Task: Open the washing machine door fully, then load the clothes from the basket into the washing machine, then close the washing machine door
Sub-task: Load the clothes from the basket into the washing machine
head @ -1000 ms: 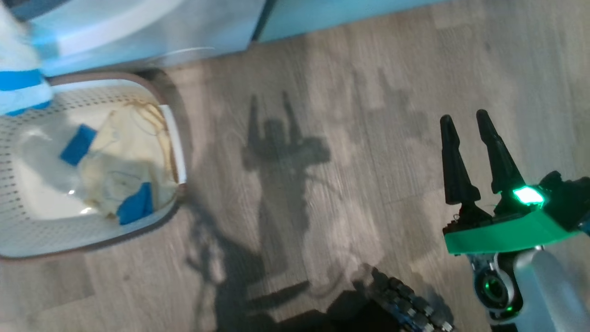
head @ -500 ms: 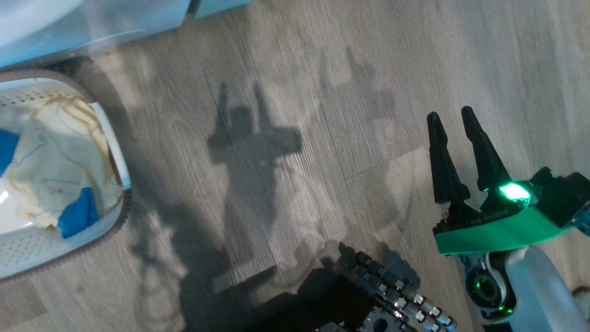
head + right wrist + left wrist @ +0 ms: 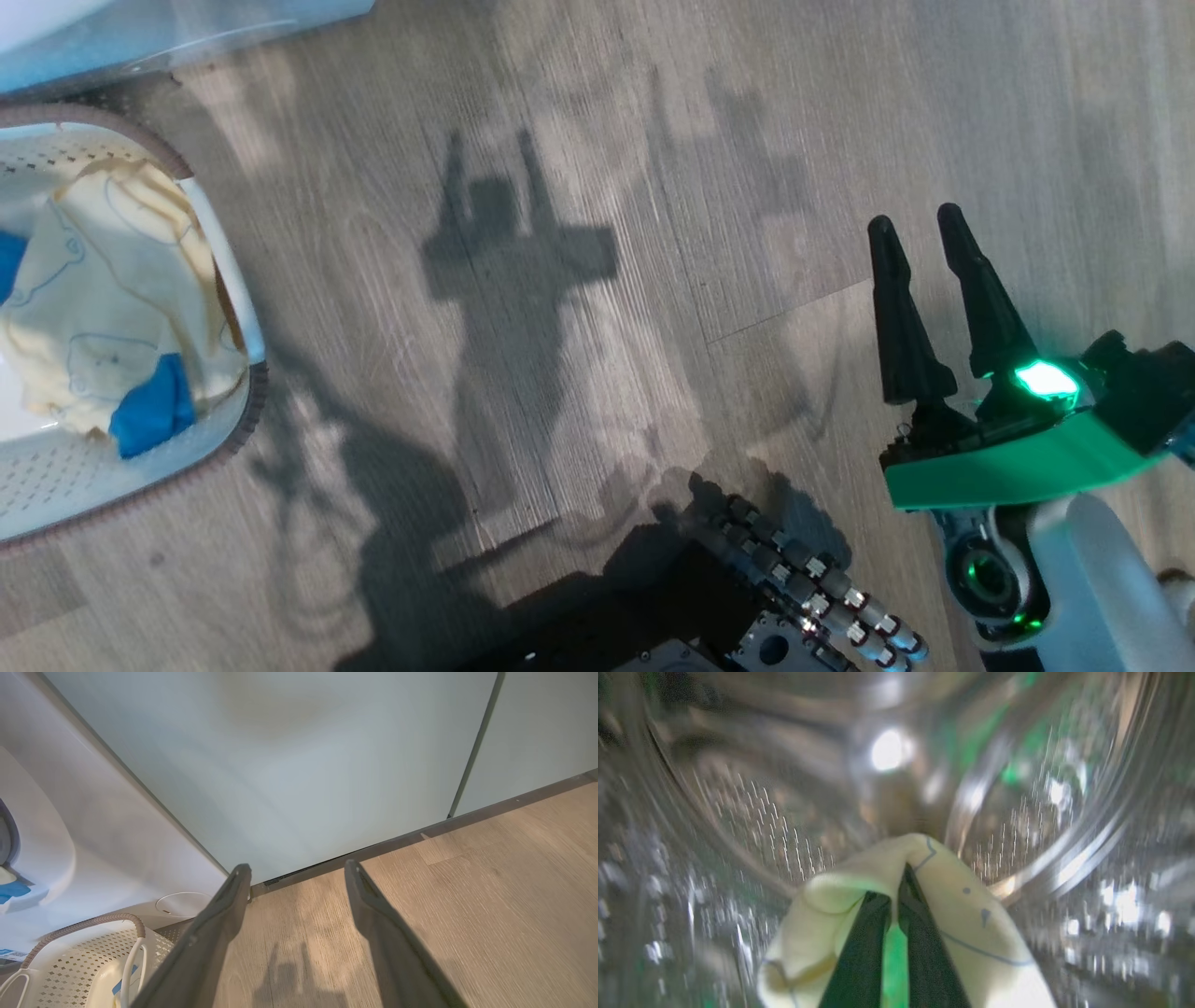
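Observation:
In the left wrist view my left gripper (image 3: 891, 883) is shut on a pale yellow cloth (image 3: 966, 924) with thin blue line prints, held inside the steel drum (image 3: 761, 812) of the washing machine. The cream basket (image 3: 245, 411) stands on the floor at the head view's left edge, with more yellow clothes (image 3: 103, 308) and a blue piece (image 3: 154, 415) in it. My right gripper (image 3: 915, 219) hovers open and empty over the floor, far right of the basket. The washing machine door is out of view.
The right wrist view looks past my open right gripper (image 3: 297, 865) at the white washing machine front (image 3: 93, 826), pale green cabinets (image 3: 303, 756) and the basket's corner (image 3: 84, 961). Wooden floor (image 3: 597, 140) lies between basket and right gripper. My dark base (image 3: 747, 607) is at the bottom.
The head camera has turned, so the basket and the washer's foot slid left in its picture. A blue-striped cloth at the top left edge has left the picture. The right gripper stays open.

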Robot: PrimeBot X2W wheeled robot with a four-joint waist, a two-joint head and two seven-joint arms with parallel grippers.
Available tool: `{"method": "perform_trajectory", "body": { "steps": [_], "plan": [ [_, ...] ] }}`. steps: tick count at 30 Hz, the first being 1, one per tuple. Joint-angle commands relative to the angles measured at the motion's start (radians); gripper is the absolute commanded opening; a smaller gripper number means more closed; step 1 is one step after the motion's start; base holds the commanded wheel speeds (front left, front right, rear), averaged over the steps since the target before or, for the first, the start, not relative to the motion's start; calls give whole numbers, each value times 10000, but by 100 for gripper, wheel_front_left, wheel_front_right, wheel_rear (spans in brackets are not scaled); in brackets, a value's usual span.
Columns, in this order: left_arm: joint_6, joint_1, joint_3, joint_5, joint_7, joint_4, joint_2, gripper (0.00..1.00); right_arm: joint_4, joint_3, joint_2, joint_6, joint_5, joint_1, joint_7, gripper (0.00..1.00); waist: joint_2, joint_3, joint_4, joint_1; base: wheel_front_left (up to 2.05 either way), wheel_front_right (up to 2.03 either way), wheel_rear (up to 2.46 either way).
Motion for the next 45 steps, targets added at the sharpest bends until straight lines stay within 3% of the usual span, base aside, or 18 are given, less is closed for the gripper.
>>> {"method": "perform_trajectory", "body": {
  "steps": [1, 12, 13, 14, 23, 32, 38, 45],
  "plan": [
    [-64, 122, 244, -71, 52, -306, 358, 0, -280, 56, -100, -29, 85, 29, -67, 100, 0, 27, 29, 0, 0, 0, 0],
    [-113, 1471, 425, -1066, 1450, 295, 13, 0, -149, -32, -100, -29, -42, -96, -67, 100, 0, -259, 423, 0, 0, 0, 0],
    [-122, 1584, 446, -1164, 1597, 364, -23, 80, -138, -43, -100, -29, -66, -96, -67, 100, 0, -336, 448, 0, 0, 0, 0],
    [-138, 1671, 508, -1289, 1592, 365, -74, 100, -137, -70, -100, -29, -87, -95, -67, 100, 0, -406, 476, 0, 0, 0, 0],
    [-7, 2658, 595, -1671, 1187, 340, -455, 100, -51, -435, -100, -29, -332, 5, -67, 100, 0, -1091, 811, 0, 0, 0, 0],
    [406, 4688, 1122, -2326, -339, -441, -1076, 100, 21, -971, -100, -29, -882, 195, -67, 100, 0, -1840, 1495, 0, 0, 0, 0],
    [658, 6783, 1516, -2754, -1338, -2081, -1515, 100, 42, -1173, -100, -29, -1256, 345, -67, 100, 0, -2269, 1992, 0, 0, 0, 0],
    [1829, 10167, 1812, -2748, -1807, -5207, -2451, 100, 55, -1233, -100, -29, -1669, 427, -67, 100, 0, -2752, 2565, 0, 0, 0, 0]
  ]
}}
